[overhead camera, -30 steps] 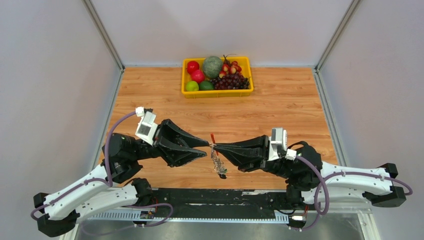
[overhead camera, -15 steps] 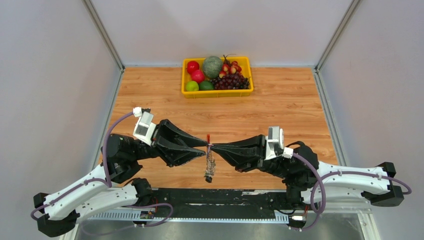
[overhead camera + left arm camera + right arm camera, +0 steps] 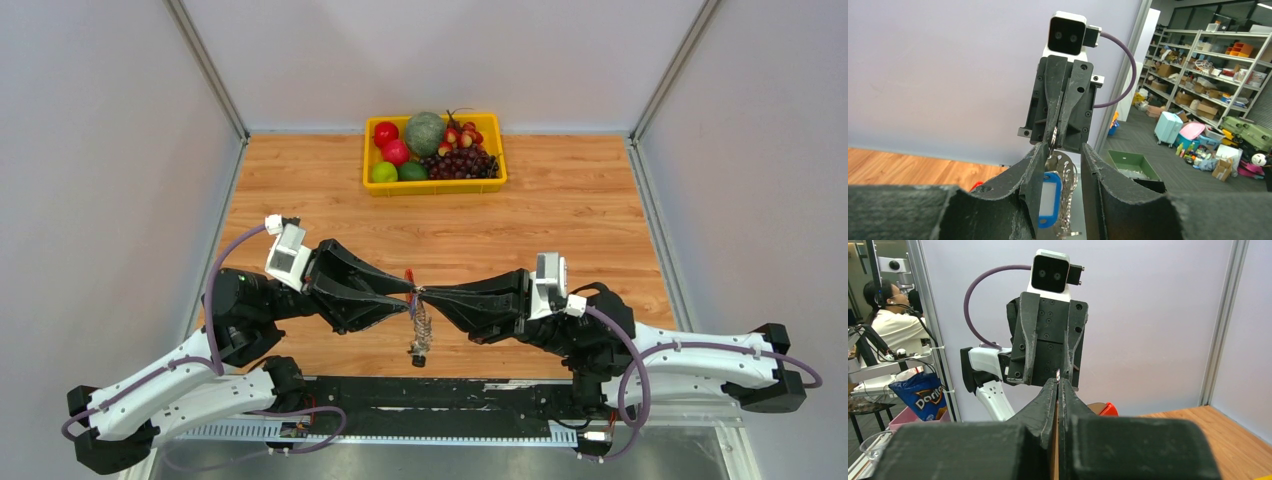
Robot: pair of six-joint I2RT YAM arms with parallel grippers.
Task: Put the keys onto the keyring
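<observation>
My right gripper (image 3: 421,293) is shut on the thin silver keyring (image 3: 1053,136) and holds it above the table. In the right wrist view its fingertips (image 3: 1055,385) are pressed together with a sliver of metal between them. The grey feathery charm (image 3: 420,330) hangs straight down from the ring. The blue key (image 3: 1050,199) and a silver blade hang in the gap between the fingers of my left gripper (image 3: 408,292), which is open, tip to tip with the right one. The red key (image 3: 408,277) sticks out just behind the tips and shows red in the right wrist view (image 3: 1108,409).
A yellow basket (image 3: 435,186) of fruit stands at the back middle of the wooden table. Grey walls close in the left, right and back sides. The arm bases sit along the near edge.
My left gripper has narrowed its jaws and closed in around the hanging keys. My right gripper shifted slightly left with the ring. The charm swung from slanting right to hanging straight.
</observation>
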